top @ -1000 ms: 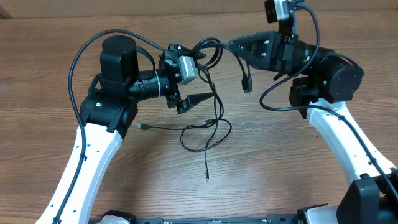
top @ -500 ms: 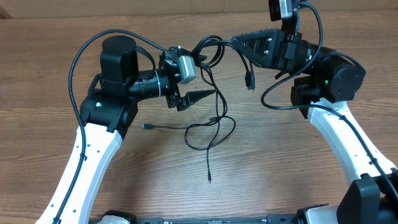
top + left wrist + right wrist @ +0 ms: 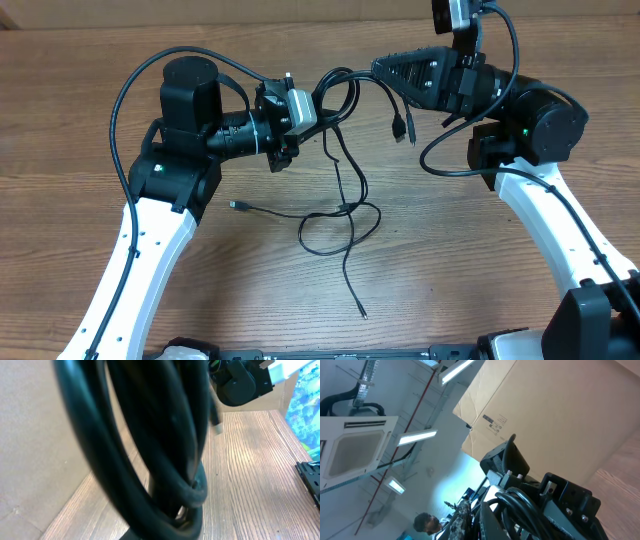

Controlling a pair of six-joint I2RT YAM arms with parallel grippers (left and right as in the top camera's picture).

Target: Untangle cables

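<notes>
The cables (image 3: 340,215) are thin black cords. They hang from a bunch held in the air between both grippers and trail onto the table in loops. My left gripper (image 3: 322,103) is shut on the bunch from the left. My right gripper (image 3: 378,68) is shut on it from the right. Two plug tips dangle below the right gripper. Another plug tip (image 3: 362,314) lies near the front of the table, and a fourth (image 3: 236,205) lies to the left. In the left wrist view the cables (image 3: 165,460) cover the middle of the frame, blurred. The right wrist view shows coiled cables (image 3: 520,505) at the jaws.
The table is brown wood (image 3: 80,120). A cardboard box (image 3: 560,415) stands beyond it. The right arm's base (image 3: 530,130) is at the right, with thick robot wiring (image 3: 130,90) arching over the left arm. A person (image 3: 427,522) shows in the background.
My left gripper's jaws have closed on the bunch of cables. The hanging loops and the lowest plug tip have shifted right and toward the front edge. The right gripper has barely moved.
</notes>
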